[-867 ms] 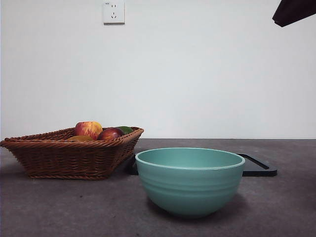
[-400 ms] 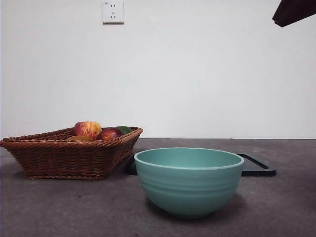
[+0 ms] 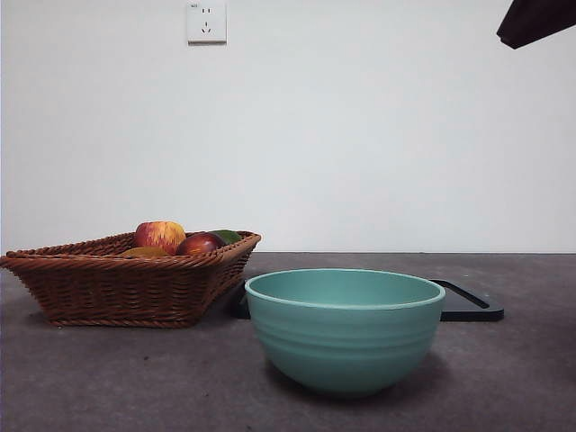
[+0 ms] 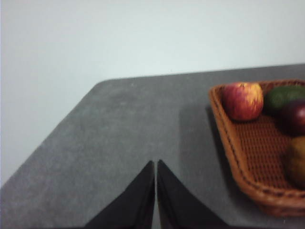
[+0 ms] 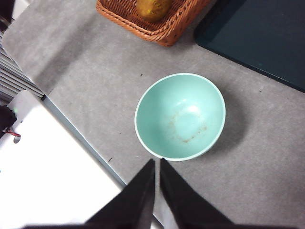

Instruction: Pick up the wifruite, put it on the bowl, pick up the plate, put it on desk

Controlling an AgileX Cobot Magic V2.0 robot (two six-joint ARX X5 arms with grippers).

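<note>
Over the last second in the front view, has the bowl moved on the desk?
No real move. The bowl still stands in front of the black tray and right of the basket; the tiny leftward offset is shared by basket, tray and wall socket.

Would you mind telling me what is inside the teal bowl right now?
Nothing: in the right wrist view the teal bowl shows only faint brownish marks on its floor. The golden-brown fruit lies in the wicker basket. From the front view the bowl's interior is hidden by its wall.
</note>
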